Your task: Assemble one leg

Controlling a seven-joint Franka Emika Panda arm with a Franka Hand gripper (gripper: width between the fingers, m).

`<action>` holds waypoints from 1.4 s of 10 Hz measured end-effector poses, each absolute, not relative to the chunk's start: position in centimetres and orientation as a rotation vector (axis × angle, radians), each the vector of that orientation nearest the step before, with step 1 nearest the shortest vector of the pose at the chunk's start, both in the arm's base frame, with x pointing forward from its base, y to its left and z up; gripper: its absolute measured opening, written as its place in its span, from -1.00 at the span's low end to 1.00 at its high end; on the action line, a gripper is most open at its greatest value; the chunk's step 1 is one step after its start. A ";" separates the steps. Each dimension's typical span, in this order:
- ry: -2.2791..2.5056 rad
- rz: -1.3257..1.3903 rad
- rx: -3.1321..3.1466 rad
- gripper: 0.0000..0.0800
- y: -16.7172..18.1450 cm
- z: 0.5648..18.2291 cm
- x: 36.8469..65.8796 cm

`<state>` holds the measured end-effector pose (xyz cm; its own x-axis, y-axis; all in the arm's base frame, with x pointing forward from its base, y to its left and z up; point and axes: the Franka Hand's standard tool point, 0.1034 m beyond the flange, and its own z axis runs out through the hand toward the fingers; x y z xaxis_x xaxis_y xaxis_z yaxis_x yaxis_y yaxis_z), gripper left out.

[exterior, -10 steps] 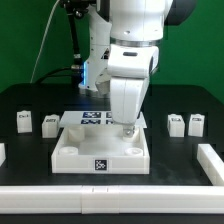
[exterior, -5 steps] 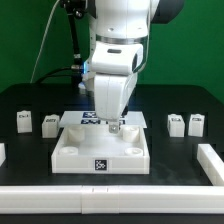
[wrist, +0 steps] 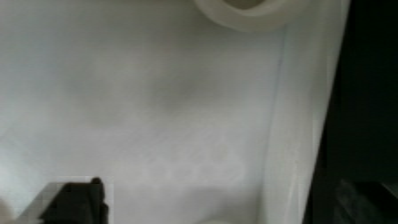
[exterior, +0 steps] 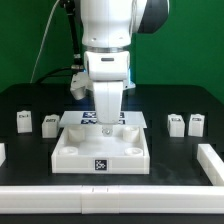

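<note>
Four legs, small white blocks with marker tags, stand on the black table: two on the exterior view's left (exterior: 23,120) (exterior: 50,124) and two on its right (exterior: 175,122) (exterior: 197,124). My gripper (exterior: 107,127) hangs low over the back middle of the large white square tray-like piece (exterior: 75,155), far from every leg. In the wrist view the gripper (wrist: 214,205) looks open and empty. One dark fingertip (wrist: 75,200) shows over the piece's flat white surface (wrist: 160,110), and a round corner socket (wrist: 249,10) shows at the frame edge.
The marker board (exterior: 80,117) lies behind the tray-like piece, partly hidden by my arm. White rails border the table at the front (exterior: 110,195), on the exterior view's right (exterior: 210,160) and at its left edge (exterior: 2,152).
My arm has moved toward the exterior view's left, from over the tray-like piece's back right socket to over its back middle. The legs have not moved.
</note>
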<state>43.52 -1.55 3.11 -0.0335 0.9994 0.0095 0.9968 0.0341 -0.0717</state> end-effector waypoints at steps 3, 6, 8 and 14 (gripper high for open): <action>-2.213 0.064 -2.130 0.63 -2.1 1.3 42.1; -2.186 0.076 -2.142 0.63 -2.0 0.7 41.8; -2.132 0.092 -2.189 0.57 -2.0 1.0 41.9; -2.131 0.086 -2.196 -0.84 -2.1 0.9 42.0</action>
<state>41.96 -2.13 0.94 0.0308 0.9994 0.0159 0.9949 -0.0291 -0.0968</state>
